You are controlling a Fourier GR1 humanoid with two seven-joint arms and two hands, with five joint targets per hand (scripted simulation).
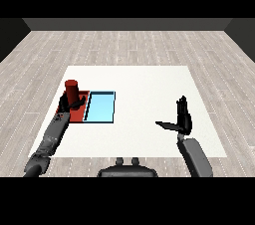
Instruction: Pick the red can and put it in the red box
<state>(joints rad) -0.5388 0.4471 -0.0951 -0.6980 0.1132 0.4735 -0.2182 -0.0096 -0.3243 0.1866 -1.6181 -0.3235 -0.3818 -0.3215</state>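
Note:
The red can (71,89) stands upright over the red tray (80,113) at the table's left side. My left hand (68,104) is at the can's lower part, its fingers curled round it; the can's base is hidden behind the hand. The red tray's left part is covered by my left forearm. Far to the right, my right hand (183,118) hovers over the white table with fingers straight up and thumb stretched out to the left, holding nothing.
A light blue tray (101,107) lies right beside the red tray, touching its right edge. The white table (144,84) stretches between the trays and my right hand. Wooden floor surrounds the table.

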